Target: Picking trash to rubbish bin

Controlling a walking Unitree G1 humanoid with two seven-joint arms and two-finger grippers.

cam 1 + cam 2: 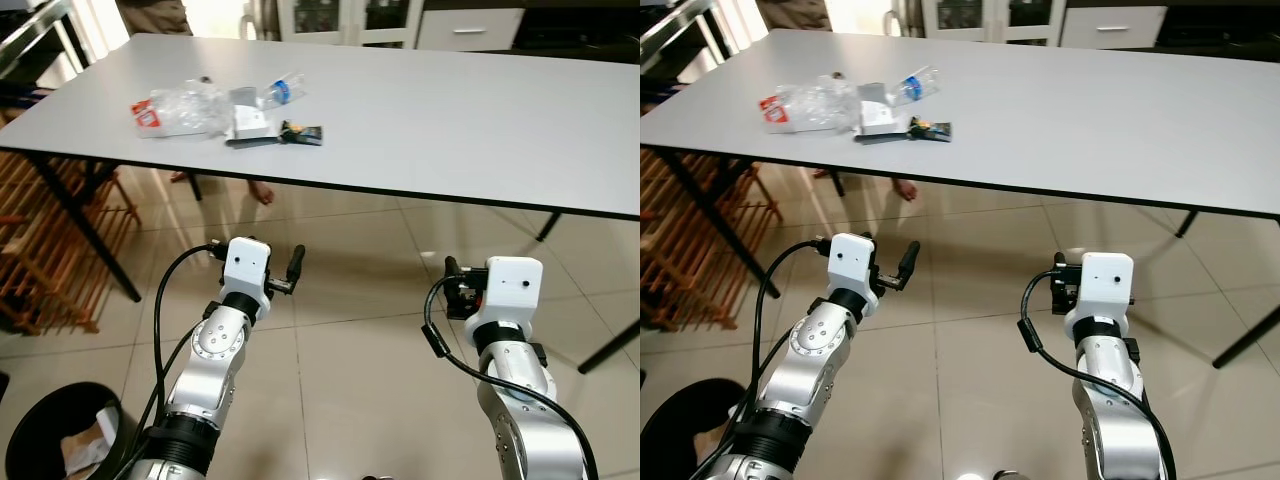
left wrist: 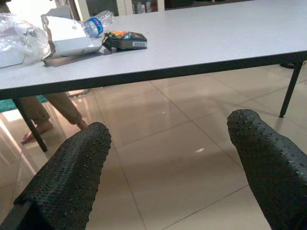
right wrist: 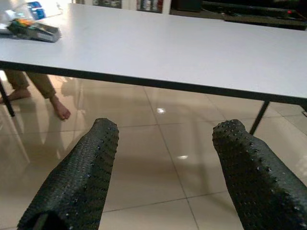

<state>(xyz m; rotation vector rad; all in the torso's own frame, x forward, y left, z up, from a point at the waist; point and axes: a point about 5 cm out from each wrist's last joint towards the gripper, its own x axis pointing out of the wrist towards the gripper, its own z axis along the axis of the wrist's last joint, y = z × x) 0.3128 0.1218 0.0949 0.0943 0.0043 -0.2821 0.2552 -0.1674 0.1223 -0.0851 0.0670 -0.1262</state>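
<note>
Two released grippers, left (image 1: 285, 272) and right (image 1: 455, 285), hang below the worktop (image 1: 450, 110); rising toward the left-side trash (image 1: 215, 110) risks striking its edge.

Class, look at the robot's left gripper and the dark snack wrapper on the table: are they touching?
Apart. In the left eye view the left gripper hangs below the table edge, over floor tiles, while the dark snack wrapper lies on the tabletop.

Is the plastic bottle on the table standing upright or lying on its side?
Lying on its side. The plastic bottle rests lengthwise on the table beside the crumpled clear wrap.
</note>
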